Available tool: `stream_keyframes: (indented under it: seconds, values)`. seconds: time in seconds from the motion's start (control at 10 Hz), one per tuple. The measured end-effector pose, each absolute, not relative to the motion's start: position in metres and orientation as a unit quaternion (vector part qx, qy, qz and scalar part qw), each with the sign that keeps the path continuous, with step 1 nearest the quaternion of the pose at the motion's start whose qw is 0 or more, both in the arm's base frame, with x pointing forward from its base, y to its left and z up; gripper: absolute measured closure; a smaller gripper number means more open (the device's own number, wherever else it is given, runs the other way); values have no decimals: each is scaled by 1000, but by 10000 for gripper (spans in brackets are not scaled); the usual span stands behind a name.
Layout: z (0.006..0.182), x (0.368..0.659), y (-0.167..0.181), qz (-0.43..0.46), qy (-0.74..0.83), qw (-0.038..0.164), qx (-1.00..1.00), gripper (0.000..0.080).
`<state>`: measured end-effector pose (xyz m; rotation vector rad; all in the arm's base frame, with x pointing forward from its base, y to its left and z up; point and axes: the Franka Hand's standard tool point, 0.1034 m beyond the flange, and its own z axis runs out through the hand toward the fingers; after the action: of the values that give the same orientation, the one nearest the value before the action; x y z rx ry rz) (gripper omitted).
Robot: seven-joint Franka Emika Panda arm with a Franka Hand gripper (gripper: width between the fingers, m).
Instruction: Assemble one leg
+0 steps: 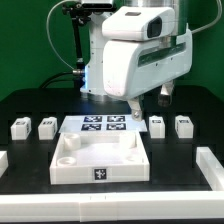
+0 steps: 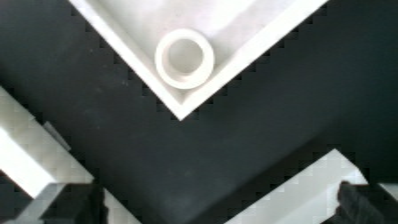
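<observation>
Four small white legs with square markers stand in a row at the back: two on the exterior view's left [image 1: 19, 127] [image 1: 46, 126] and two on its right [image 1: 157, 125] [image 1: 183, 125]. My gripper [image 1: 134, 108] hangs above the front right corner of the large white tray-like part [image 1: 100, 172], apart from every leg. In the wrist view that part's corner with a round socket [image 2: 183, 57] lies below the gripper [image 2: 214, 210]. Its dark fingertips [image 2: 64, 205] stand wide apart with nothing between them. No leg shows in the wrist view.
The marker board [image 1: 104, 124] lies behind the tray-like part, between the two pairs of legs. White raised borders run along the table's front [image 1: 110, 210] and right side [image 1: 208, 165]. White strips [image 2: 306, 182] cross the black table in the wrist view.
</observation>
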<state>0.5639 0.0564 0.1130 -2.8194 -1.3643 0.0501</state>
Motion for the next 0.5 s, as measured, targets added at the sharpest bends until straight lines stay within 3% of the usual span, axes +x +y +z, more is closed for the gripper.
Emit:
stream_keyframes:
  seconds: [0.5]
  values:
    - [112, 564, 56, 17, -435, 5, -900, 150]
